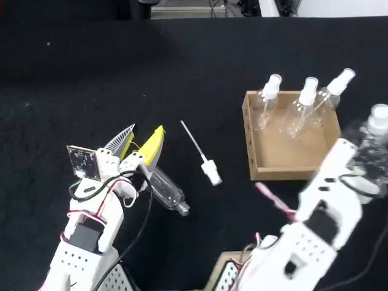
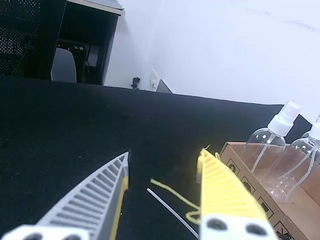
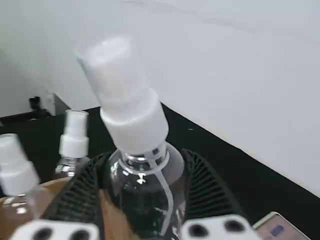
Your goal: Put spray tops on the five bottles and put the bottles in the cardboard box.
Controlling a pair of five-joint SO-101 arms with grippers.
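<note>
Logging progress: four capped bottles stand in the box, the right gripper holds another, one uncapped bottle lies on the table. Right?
No: the high view shows three capped bottles in the box. The right gripper holds a fourth bottle; one uncapped bottle lies on the table.

The tool point(image 2: 165, 154) was held open above the table point(image 2: 75, 130). A thin tube point(image 2: 172, 212) was seen between its fingers. Three capped bottles point(image 2: 270, 145) were stood in the box point(image 2: 245, 180).

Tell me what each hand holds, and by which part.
The right hand grips a capped bottle around its shoulder, below the neck. The left hand is open, holding nothing.
</note>
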